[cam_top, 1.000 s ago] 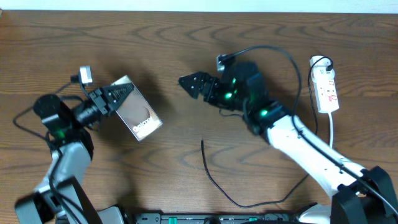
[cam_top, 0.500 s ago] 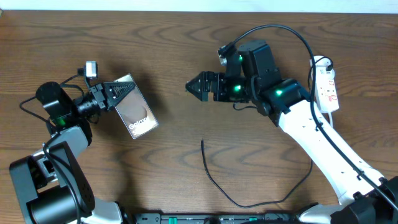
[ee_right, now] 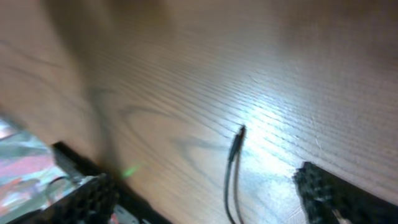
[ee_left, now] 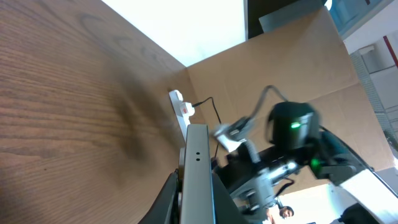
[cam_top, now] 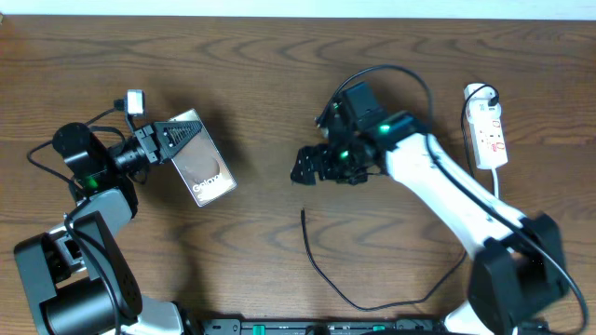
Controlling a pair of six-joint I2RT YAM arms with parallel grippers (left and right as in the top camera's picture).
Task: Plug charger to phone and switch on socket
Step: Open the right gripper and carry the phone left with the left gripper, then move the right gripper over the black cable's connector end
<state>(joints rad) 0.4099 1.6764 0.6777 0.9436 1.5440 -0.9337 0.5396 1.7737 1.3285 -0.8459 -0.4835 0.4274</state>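
The phone point(cam_top: 203, 173), a brownish-grey slab with white "Galaxy" lettering, is held at its upper-left end by my left gripper point(cam_top: 177, 140), which is shut on it. In the left wrist view the phone point(ee_left: 198, 149) shows edge-on, pinched in the left gripper point(ee_left: 196, 190). The charger point(cam_top: 321, 270) lies loose on the table with its plug tip point(cam_top: 303, 213) pointing up. My right gripper point(cam_top: 304, 170) hovers open just above that tip. The right wrist view has the charger tip point(ee_right: 239, 133) lying between the open right gripper's point(ee_right: 211, 199) fingers, untouched. The socket point(cam_top: 488, 130) lies at the far right.
The socket's white cord point(cam_top: 495, 191) runs down the table beside my right arm point(cam_top: 447, 191). The charger's loop reaches near the front edge point(cam_top: 382, 307). The socket point(ee_left: 181, 106) also shows in the left wrist view, against a cardboard wall point(ee_left: 298, 68).
My right gripper has swung from pointing left near the table's middle down toward the charger's tip, its jaws narrowing slightly. The left gripper keeps the phone almost still.
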